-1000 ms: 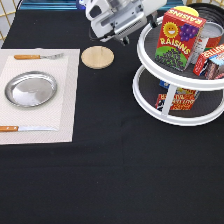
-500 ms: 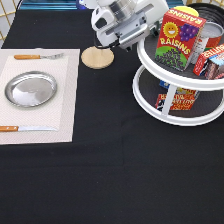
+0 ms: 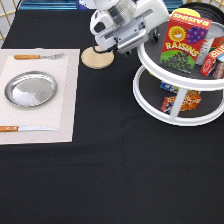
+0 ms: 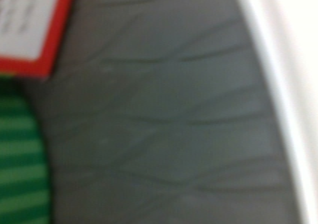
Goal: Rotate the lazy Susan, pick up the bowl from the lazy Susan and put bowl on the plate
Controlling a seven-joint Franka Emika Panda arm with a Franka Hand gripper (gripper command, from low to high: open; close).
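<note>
Our hand hovers at the lazy Susan top-shelf edge; its gripper is open; the bowl stands behind the raisin box; the plate lies bare; reaching in, we judge, risks toppling that box.

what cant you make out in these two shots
- Bowl: exterior view, only a dark rim behind the raisins box, cut off by the top edge.
- Lower-shelf boxes: labels too small.
- Wrist view: blurred grey surface, cut-off packaging at the left.
</note>
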